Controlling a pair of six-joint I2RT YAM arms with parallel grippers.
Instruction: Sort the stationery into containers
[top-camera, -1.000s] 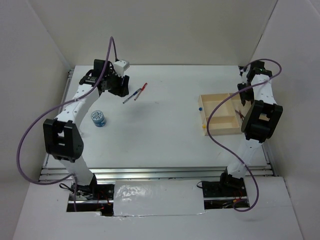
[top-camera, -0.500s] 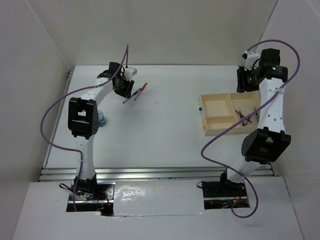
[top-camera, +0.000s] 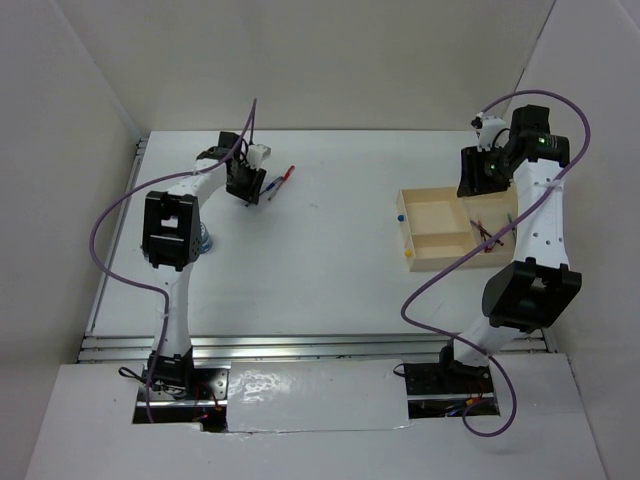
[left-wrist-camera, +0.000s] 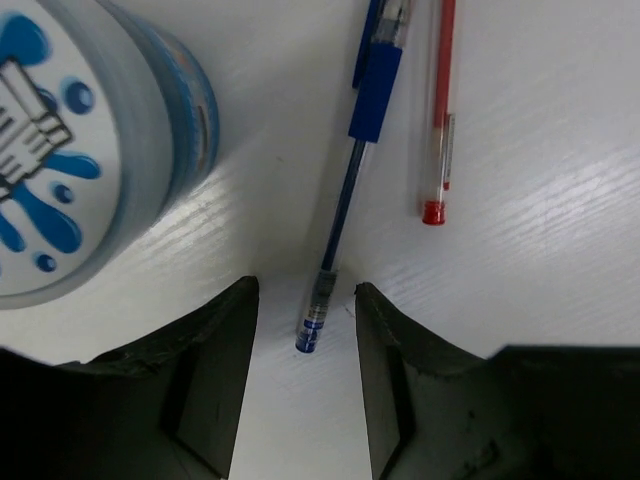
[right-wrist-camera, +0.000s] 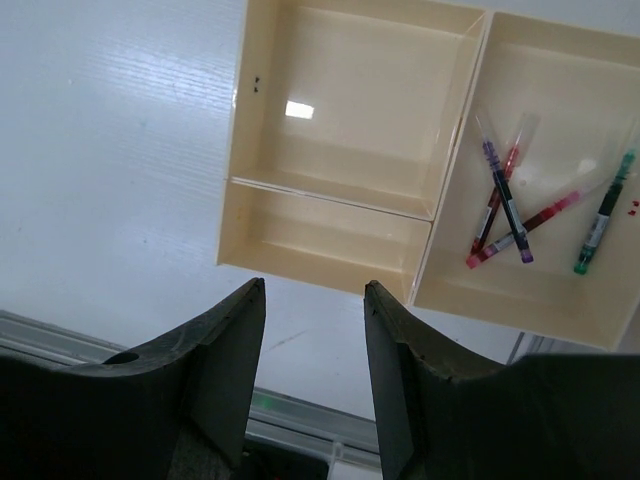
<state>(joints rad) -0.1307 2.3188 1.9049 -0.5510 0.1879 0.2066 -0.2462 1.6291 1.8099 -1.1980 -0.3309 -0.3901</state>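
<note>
The left jaws stand released and spread, set low over the table. The reason is plain enough: the blue pen is thin and lies flat, so only a low, straddling approach could pinch it. In the left wrist view its clear tip end lies in the gap between the two jaws at bottom centre, touching neither, while the barrel runs up toward the top of the frame. The red pen lies just beside it on the right, nearly parallel and outside the gap. A blue-and-white roll fills the upper left, near the blue pen but apart from it. Closing here would, I judge, catch only the pen's end, so it might swing when lifted.

The right jaws are likewise released and hold nothing — they hang above the beige tray, which fills the upper part of the right wrist view. Several pens already lie crossed in the compartment at the frame's right; the other two compartments hold no pens that I can see.
</note>
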